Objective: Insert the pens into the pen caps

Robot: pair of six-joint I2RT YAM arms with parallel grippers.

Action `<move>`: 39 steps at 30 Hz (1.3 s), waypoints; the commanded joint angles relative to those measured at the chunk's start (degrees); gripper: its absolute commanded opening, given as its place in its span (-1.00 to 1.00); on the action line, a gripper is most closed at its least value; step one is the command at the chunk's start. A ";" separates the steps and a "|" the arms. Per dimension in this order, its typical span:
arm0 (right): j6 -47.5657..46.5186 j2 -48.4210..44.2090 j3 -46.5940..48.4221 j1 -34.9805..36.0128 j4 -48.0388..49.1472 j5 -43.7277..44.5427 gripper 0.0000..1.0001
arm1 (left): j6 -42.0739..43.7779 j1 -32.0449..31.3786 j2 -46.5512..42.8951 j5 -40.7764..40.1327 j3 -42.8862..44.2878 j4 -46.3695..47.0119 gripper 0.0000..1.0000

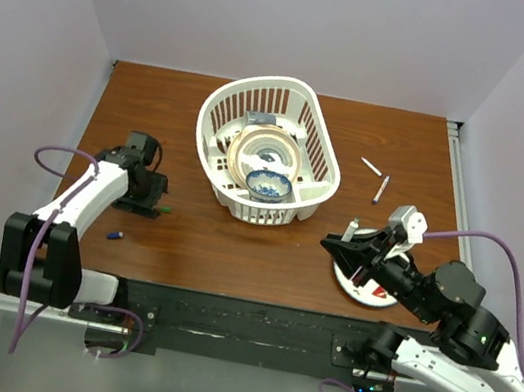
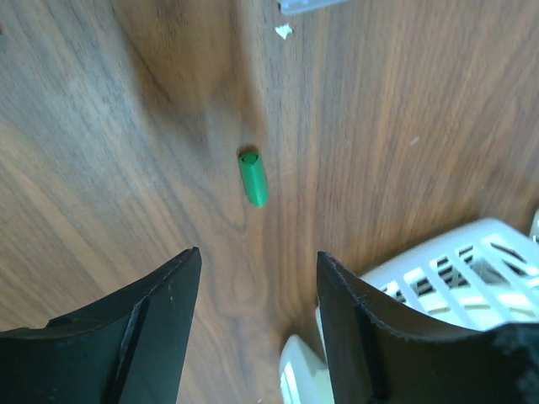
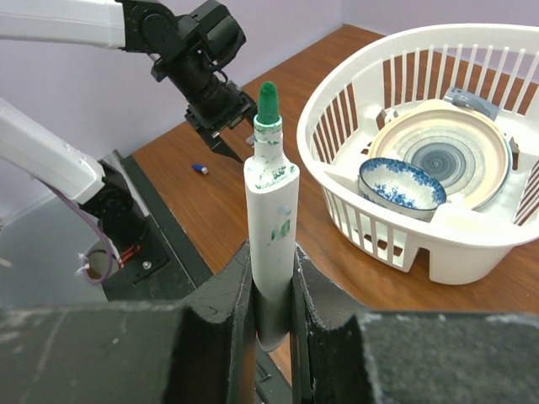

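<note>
From above, the left fingers (image 1: 147, 202) sit low over the tabletop (image 1: 232, 252) at the left of the frame. A green cap (image 1: 166, 209) lies just to their right and a blue cap (image 1: 114, 234) lies below them. A white basket (image 1: 251, 212) in the centre holds a plate (image 1: 260, 150) and a patterned bowl (image 1: 269, 186). Two loose pens (image 1: 372, 166) lie near each other at the upper right. At the lower right, the right fingers (image 1: 340, 242) hold a green-tipped pen (image 1: 350, 230) above a white round dish (image 1: 367, 294).

In the left wrist view, the left fingers (image 2: 160, 320) stand apart with nothing between them. The green cap (image 2: 252, 177) lies on the wood above the gap, apart from both. A corner of the basket (image 2: 455, 269) shows at the lower right.

In the right wrist view, the right fingers (image 3: 232, 311) are clamped on the barrel of the green-tipped pen (image 3: 271, 219), which stands upright with its tip at the top. The basket (image 3: 438, 244) fills the right side. The blue cap (image 3: 200, 168) lies at the left, below the left fingers (image 3: 221, 109).
</note>
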 commanded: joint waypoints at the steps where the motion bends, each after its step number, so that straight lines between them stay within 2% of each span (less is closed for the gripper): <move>1: -1.52 0.83 0.85 0.02 2.41 -0.57 -0.92 | -3.89 0.23 3.15 -2.62 0.16 2.04 0.22; 7: -2.31 0.04 1.38 -0.07 0.74 0.57 -0.92 | -2.31 0.32 10.79 -3.24 4.12 -1.91 0.12; 19: -2.58 -2.25 1.46 -0.07 -0.84 2.15 -0.92 | -0.03 0.32 19.24 -2.62 5.44 1.33 0.03; 21: -2.58 -2.60 1.37 -0.07 -0.67 2.41 -0.92 | 0.59 0.32 20.73 -2.36 5.44 1.34 -0.05; 27: -2.41 -1.90 1.29 -0.07 -0.58 3.20 -0.96 | 1.91 0.32 21.62 -3.24 4.04 1.42 -0.45; 28: -2.06 -1.72 1.37 -0.07 -0.67 3.55 -0.98 | 2.26 0.32 21.53 -3.23 3.68 1.77 -0.59; 30: -1.53 -1.02 1.37 -0.07 -0.84 3.56 -1.00 | 3.05 0.32 20.83 -2.71 2.72 2.48 -0.75; 31: -1.18 -0.32 1.37 0.02 -0.76 3.30 -1.00 | 3.84 0.32 20.48 -2.71 2.45 2.39 -0.98; 36: 1.81 2.40 0.24 -0.07 0.73 1.72 -1.00 | 10.16 0.32 15.38 -4.19 4.55 -0.06 -1.00; 39: 2.34 5.04 -1.61 -0.07 3.81 -2.92 -1.00 | 14.64 0.32 9.41 -4.38 5.44 -0.51 -1.00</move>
